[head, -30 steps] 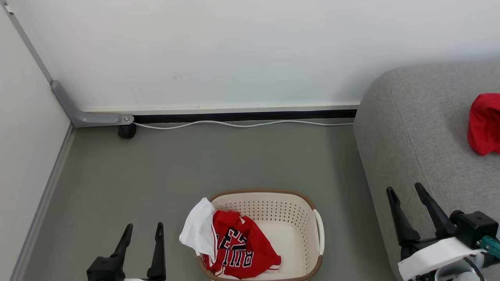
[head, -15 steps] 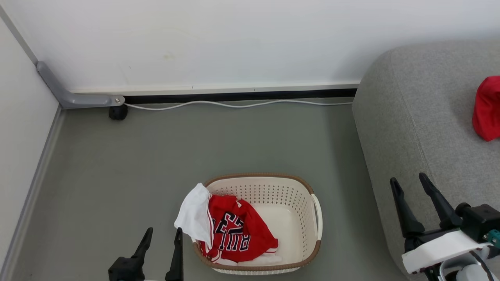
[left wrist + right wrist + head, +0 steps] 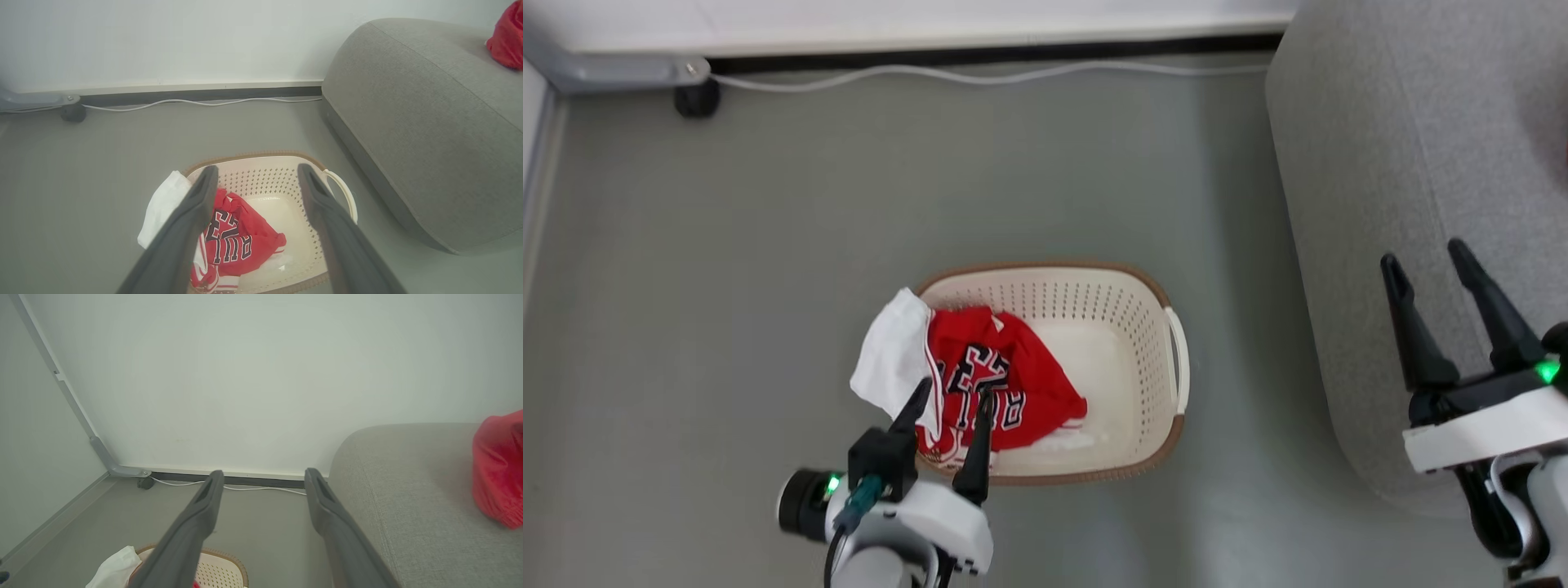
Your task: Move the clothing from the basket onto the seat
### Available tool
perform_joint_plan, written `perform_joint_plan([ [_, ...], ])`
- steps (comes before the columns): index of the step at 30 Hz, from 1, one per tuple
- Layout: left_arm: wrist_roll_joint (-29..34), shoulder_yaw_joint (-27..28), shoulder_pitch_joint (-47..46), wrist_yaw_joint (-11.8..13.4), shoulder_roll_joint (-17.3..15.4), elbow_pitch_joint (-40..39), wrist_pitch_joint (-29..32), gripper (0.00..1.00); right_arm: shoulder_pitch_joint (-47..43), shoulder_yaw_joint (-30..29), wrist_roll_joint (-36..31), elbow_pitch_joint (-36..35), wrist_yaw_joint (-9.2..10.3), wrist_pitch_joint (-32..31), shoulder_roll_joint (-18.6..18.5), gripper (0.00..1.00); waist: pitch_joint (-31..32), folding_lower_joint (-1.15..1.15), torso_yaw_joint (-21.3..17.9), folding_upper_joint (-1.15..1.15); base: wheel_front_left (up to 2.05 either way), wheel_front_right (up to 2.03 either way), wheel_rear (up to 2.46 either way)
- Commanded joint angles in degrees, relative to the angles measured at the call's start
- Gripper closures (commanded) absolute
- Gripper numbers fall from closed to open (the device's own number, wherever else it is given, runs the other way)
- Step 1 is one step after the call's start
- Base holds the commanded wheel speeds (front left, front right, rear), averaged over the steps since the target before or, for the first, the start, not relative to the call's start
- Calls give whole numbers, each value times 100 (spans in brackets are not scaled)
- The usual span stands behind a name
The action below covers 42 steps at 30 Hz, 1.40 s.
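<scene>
**Over the basket's near rim — left tool lined up on the jersey**

On the floor (image 3: 727,286) beside the seat (image 3: 1421,122), the head view has the basket (image 3: 1131,282). The jersey (image 3: 1021,384) is bunched in its left half, with a white fold draped out over the left rim. The left tool (image 3: 954,390) hangs above the near left rim, fingers apart and empty, tips toward the lettering. The right tool (image 3: 1423,255) stands over the seat's left edge, likewise spread, holding nothing.

Left wrist view: the jersey lies below the spread fingers, and the basket's right half is bare. The plain red garment (image 3: 506,38) rests on the seat's top — so the jersey looks like the last piece to move.

Right wrist view: spread fingers face the wall (image 3: 261,375), with the plain red garment on the seat at right.

The step in hand looks like the reach for the jersey. Done well, the left tool goes down onto the thick red bunch, not the thin white flap. It should stay inside the rim so no finger catches the perforated side. A deep bite, then a straight lift until the hem clears the rim, should keep the light basket from dragging along.
</scene>
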<state>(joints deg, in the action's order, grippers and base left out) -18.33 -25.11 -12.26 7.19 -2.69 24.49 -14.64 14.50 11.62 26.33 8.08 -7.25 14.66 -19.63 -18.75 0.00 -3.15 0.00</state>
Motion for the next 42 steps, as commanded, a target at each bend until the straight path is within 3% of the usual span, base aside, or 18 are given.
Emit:
perform_joint_plan([
  [1,-54,124,-223,53,-19,-75,-36,0,100,89,48,-179,-24,34,-140,0,-396,0,-114,0,0,0,0],
  [11,-298,-462,-1711,377,-19,923,-36,0,658,193,339,-468,-24,34,-367,0,-1598,0,-427,0,0,0,0],
  [21,-273,-662,-3037,508,-19,2845,-35,0,1042,291,466,-567,-24,34,-348,0,-2310,0,-620,0,0,0,0],
  [27,-395,-808,-3747,844,-19,3939,211,0,1187,301,520,-587,-24,34,-304,0,-2608,0,-715,0,0,0,0],
  [42,-465,-1380,-4292,1426,-19,4733,1084,0,1280,274,676,-523,-24,34,-128,0,-2906,0,-872,0,0,0,0],
])
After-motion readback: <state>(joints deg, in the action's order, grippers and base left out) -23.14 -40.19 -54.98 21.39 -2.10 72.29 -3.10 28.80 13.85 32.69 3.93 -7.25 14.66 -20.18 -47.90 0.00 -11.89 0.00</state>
